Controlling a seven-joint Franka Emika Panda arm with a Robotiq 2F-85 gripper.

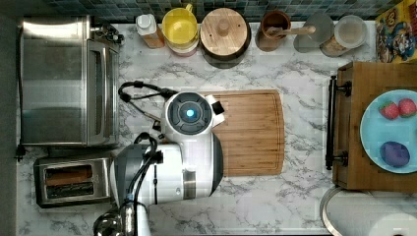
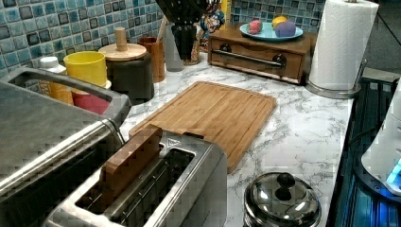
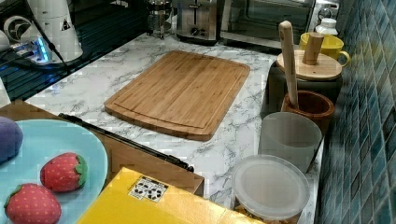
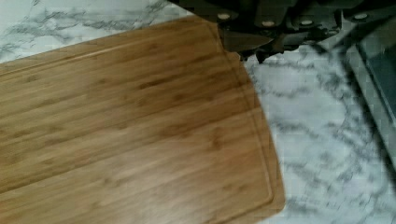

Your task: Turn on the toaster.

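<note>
I see the small boxy stainless-steel toaster (image 1: 73, 181) at the marble countertop's (image 1: 305, 64) edge in the top view's lower left, just in front of the large steel toaster oven with a glass door (image 1: 69, 81). A brown wooden slab like a slice of bread (image 2: 130, 158) stands upright in one of the toaster's two long slots. In the right view the toaster's end face shows at the countertop's far edge, beside a glass pot with a metal frame (image 3: 160, 18).

The white robot arm (image 1: 189, 142) hangs over the countertop beside the toaster, its wrist above the near end of the rectangular bamboo cutting board (image 1: 251, 132). In the wrist view the dark gripper (image 4: 261, 44) sits above the board's rounded corner, apart from the toaster; I cannot tell whether its jaws are wide or narrow.

Along the tiled back edge I note a yellow mug (image 1: 180, 25), a dark canister with a round wooden lid (image 1: 224, 34) and a brown wooden cup holding a wooden utensil (image 1: 274, 30). A wooden drawer box (image 1: 366, 128) carries a light blue plate (image 1: 376, 132) with toy fruit. A white paper towel roll (image 2: 341, 45) stands at the corner.
</note>
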